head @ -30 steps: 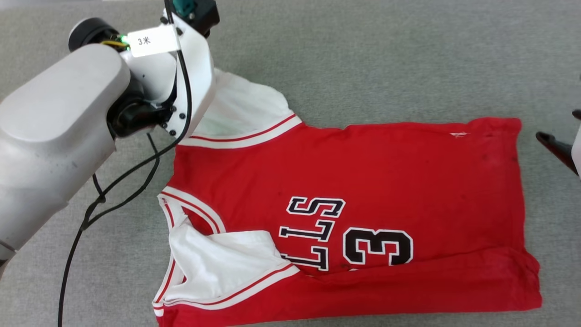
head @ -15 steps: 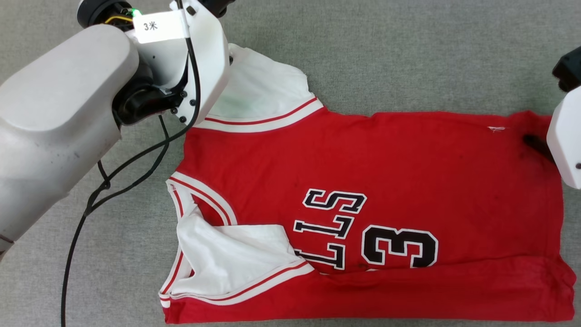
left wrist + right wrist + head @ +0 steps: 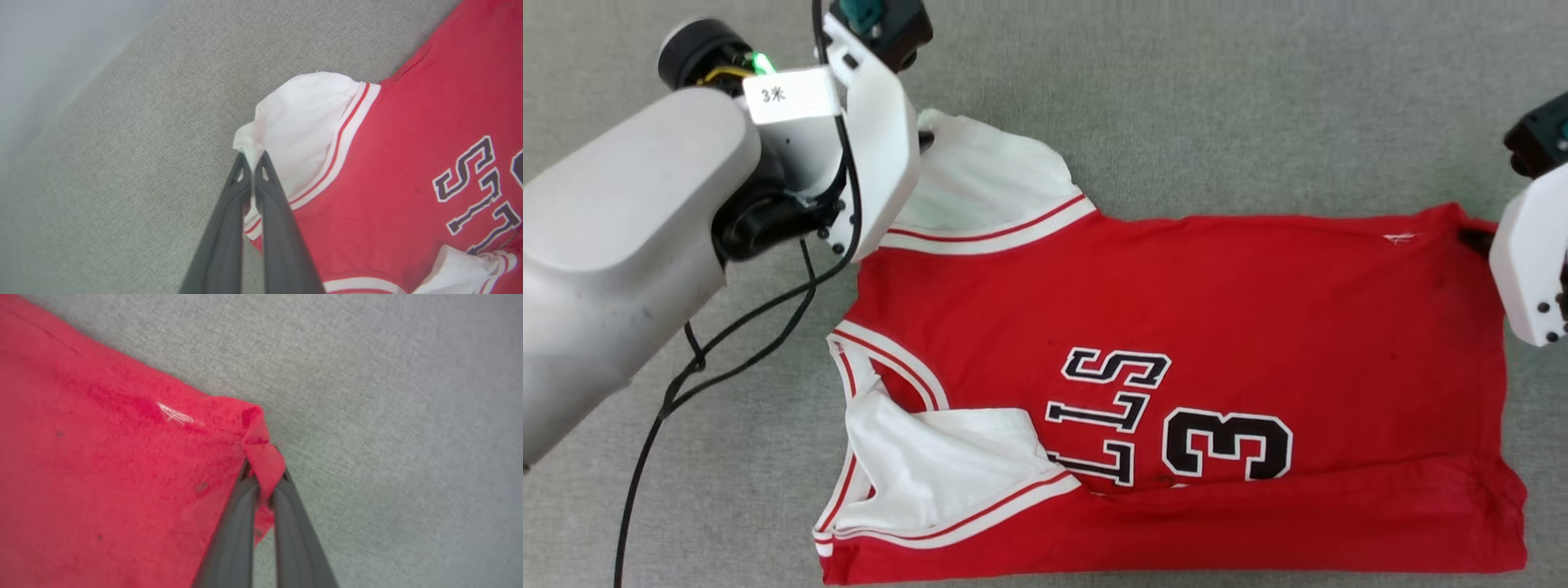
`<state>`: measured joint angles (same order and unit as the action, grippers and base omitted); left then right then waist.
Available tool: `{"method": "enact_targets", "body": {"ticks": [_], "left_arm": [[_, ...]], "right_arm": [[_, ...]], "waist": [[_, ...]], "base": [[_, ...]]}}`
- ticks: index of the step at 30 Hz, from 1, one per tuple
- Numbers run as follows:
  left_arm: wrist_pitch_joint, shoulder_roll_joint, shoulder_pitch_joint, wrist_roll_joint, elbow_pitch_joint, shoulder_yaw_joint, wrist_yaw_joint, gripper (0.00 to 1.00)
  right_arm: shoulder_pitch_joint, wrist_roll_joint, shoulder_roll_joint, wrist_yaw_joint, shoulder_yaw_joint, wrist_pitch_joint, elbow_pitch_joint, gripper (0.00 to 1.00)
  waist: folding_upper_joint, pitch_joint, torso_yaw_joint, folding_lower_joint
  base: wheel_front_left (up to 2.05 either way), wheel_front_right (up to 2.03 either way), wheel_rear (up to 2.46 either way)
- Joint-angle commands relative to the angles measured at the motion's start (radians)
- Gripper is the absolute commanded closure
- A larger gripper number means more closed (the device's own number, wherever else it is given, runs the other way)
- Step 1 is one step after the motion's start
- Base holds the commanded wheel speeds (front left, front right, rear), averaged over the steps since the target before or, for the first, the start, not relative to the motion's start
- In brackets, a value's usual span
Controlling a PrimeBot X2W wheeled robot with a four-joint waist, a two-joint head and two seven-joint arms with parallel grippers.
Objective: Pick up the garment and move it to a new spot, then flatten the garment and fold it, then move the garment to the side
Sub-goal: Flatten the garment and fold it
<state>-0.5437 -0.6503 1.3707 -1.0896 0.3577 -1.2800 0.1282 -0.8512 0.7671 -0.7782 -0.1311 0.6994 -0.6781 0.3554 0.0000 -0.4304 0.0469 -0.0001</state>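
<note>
Garment [image 3: 1217, 310] lies spread front-up on the grey bench [image 3: 1176, 98], collar to the left, hem to the right. At the left, the left claw [image 3: 253, 158] is clenched on the edge of the far white sleeve [image 3: 302, 114]; the near sleeve [image 3: 947, 465] is folded in over the chest. At the right, the right claw [image 3: 263, 475] is clenched on the far hem corner [image 3: 261, 449]. The fold seems in hand: both claws should next lift evenly and carry the far edge toward the near one, keeping the cloth taut
</note>
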Motion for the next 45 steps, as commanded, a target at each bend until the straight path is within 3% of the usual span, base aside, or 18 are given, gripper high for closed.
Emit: {"method": "enact_targets", "body": {"ticks": [1,17,25,37,38,39,40,45], "left_arm": [[0.006,-0.006,-0.019,-0.004,-0.006,0.001,0.001,1.00],[0.055,-0.168,-0.337,0.002,-0.222,0.000,0.001,1.00],[0.073,-0.236,-0.561,-0.017,-0.308,0.000,-0.046,1.00],[0.130,-0.190,-0.722,-0.023,-0.226,0.000,-0.083,1.00],[0.145,-0.183,-0.725,-0.020,-0.218,0.005,-0.086,1.00],[0.163,-0.178,-0.728,-0.014,-0.211,0.010,-0.089,0.73],[0.200,-0.176,-0.728,0.001,-0.208,0.019,-0.097,0.00],[0.352,-0.186,-0.731,0.050,-0.235,0.069,-0.144,0.00]], "right_arm": [[0.013,0.005,-0.009,0.001,0.001,0.016,-0.002,1.00],[0.289,0.081,-0.101,0.001,0.005,0.245,-0.121,1.00],[0.509,0.095,-0.115,0.001,-0.045,0.314,-0.195,1.00],[0.643,0.038,-0.025,0.001,-0.078,0.327,-0.151,1.00],[0.642,0.033,-0.018,0.001,-0.084,0.337,-0.141,0.92],[0.641,0.029,-0.014,0.001,-0.091,0.342,-0.133,0.51],[0.637,0.021,-0.011,0.001,-0.106,0.358,-0.132,0.00],[0.658,0.037,-0.026,0.001,-0.175,0.391,-0.175,0.00]], "waist": [[0.0000,0.037,-0.002,0.0001],[0.0000,0.276,0.009,0.0001],[0.0000,0.333,-0.001,0.0001],[0.0000,0.272,-0.021,0.0001],[0.0000,0.271,-0.022,0.0001],[0.0000,0.271,-0.021,0.0001],[0.0000,0.280,-0.022,0.0001],[0.0000,0.315,-0.022,0.0001]], "base": [[0.00,0.00,0.00],[0.00,0.00,0.00],[0.00,0.00,0.00],[0.00,0.00,0.00],[0.00,0.00,0.00],[0.00,0.00,0.00],[0.00,0.00,0.00],[0.00,0.00,0.00]]}}
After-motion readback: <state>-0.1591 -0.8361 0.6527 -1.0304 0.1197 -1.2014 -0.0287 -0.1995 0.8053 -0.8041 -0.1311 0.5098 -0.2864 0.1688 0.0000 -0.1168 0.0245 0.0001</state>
